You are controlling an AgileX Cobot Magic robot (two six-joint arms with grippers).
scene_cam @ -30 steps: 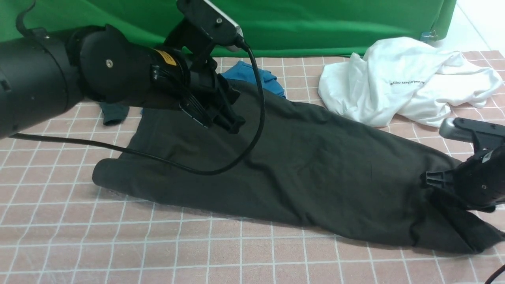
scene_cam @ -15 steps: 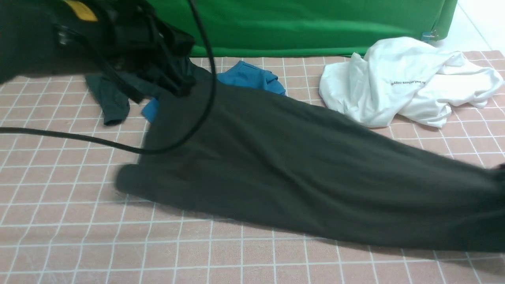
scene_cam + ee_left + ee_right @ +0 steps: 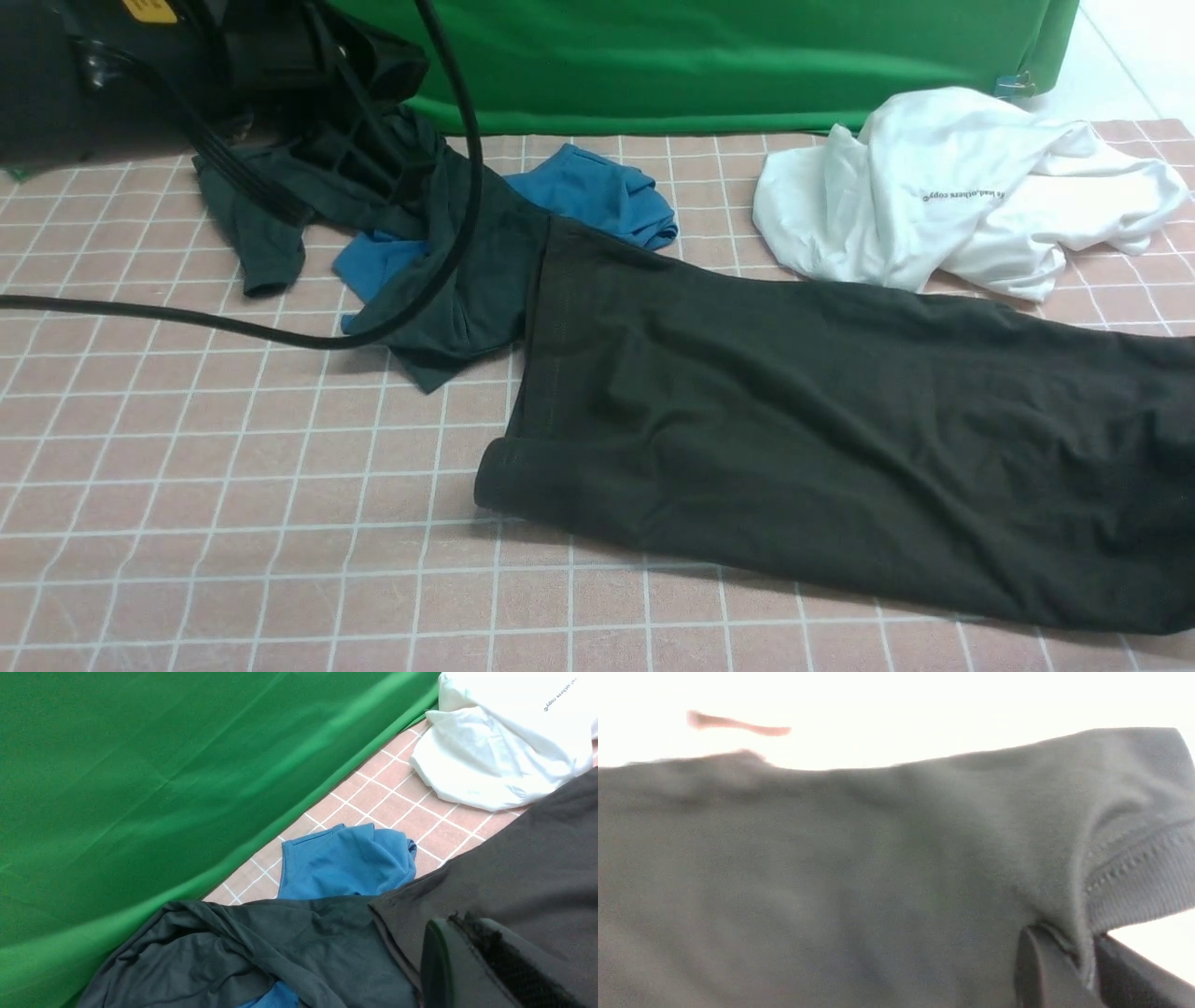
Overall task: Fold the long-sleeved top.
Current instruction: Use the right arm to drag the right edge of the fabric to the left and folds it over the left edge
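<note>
My right hand is pinched on the brownish-black knit long-sleeved top near its ribbed edge. Top lies on the table just beside the crumpled white tee. My left hand is closed, probably empty.

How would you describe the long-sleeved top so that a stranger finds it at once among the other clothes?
On the pink checked cloth in front of the green backdrop, look at the near right. The long-sleeved top is the largest garment, plain brownish-black, stretching off the right edge. The white tee, blue garment and smaller greenish-black shirt lie behind it.
</note>
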